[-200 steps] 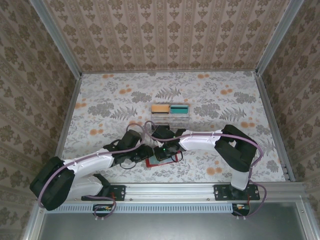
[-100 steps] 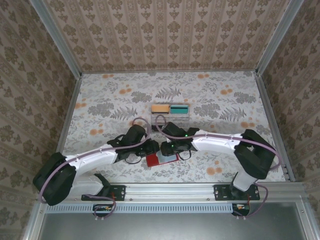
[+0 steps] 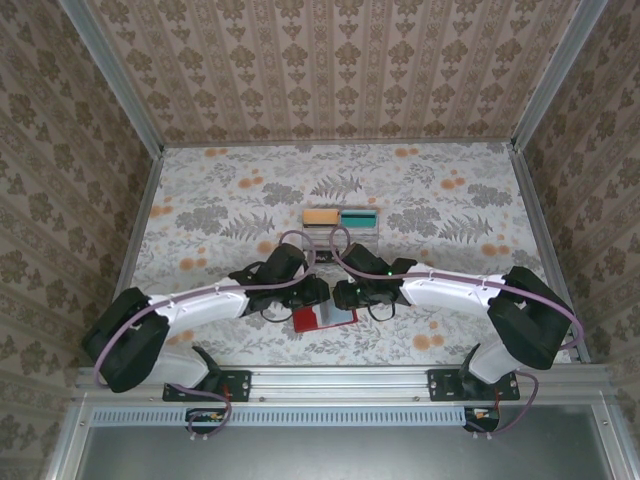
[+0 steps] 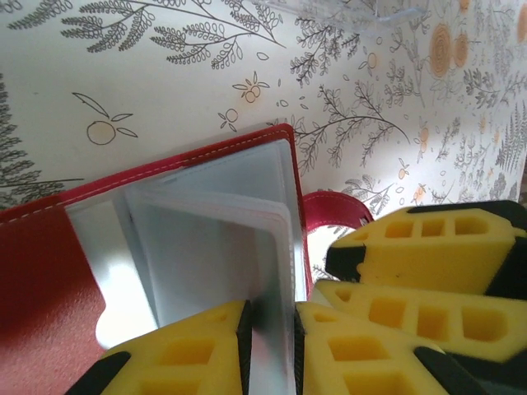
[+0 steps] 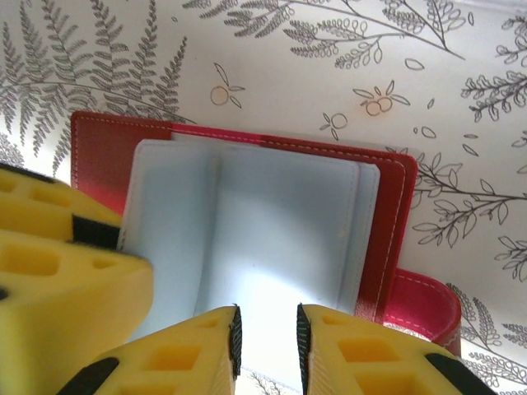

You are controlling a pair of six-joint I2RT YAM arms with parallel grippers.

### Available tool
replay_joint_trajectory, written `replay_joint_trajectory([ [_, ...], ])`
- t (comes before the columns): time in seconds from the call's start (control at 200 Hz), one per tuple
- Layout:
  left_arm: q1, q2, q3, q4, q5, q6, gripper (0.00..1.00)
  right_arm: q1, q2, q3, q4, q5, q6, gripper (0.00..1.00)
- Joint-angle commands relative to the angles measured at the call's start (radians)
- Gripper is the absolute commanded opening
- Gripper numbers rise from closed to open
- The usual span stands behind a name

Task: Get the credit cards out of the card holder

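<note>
On our flowered table (image 3: 440,200) the red card holder (image 3: 305,321) lies open near the front edge, between both arms. Our left gripper (image 4: 272,350) stands narrowly apart at its grey inner leaf (image 4: 206,247). Our right gripper (image 5: 268,350) stands narrowly apart at that leaf; we cannot tell if it grips.

Top view: left gripper (image 3: 313,295) and right gripper (image 3: 341,297) cover the far edge of the card holder (image 3: 323,319). Left wrist: holder runs off frame left and bottom, tab (image 4: 336,204) half behind the right gripper's finger (image 4: 428,247). Pale sheet (image 4: 206,247) between each gripper's fingers, card or sleeve, pinched or not? Can't tell.
</note>
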Motion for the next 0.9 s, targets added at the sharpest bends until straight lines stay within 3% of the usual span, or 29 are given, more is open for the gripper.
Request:
replay_joint_trajectory([
  [0.0,0.012,-0.074,-0.015,-0.053,-0.032,0.033,0.23,-0.002,0.010,0.000,-0.003,0.002,0.013,0.28],
  [0.4,0.046,-0.128,-0.064,-0.096,-0.058,0.024,0.25,-0.011,-0.003,0.015,-0.030,0.019,0.000,0.32],
  [0.605,0.084,-0.207,-0.123,-0.148,-0.084,0.007,0.25,-0.018,-0.062,0.011,-0.068,0.103,0.002,0.38],
  [0.895,0.121,-0.280,-0.194,-0.182,-0.085,-0.004,0.25,-0.033,-0.006,0.032,-0.040,0.021,-0.004,0.39],
])
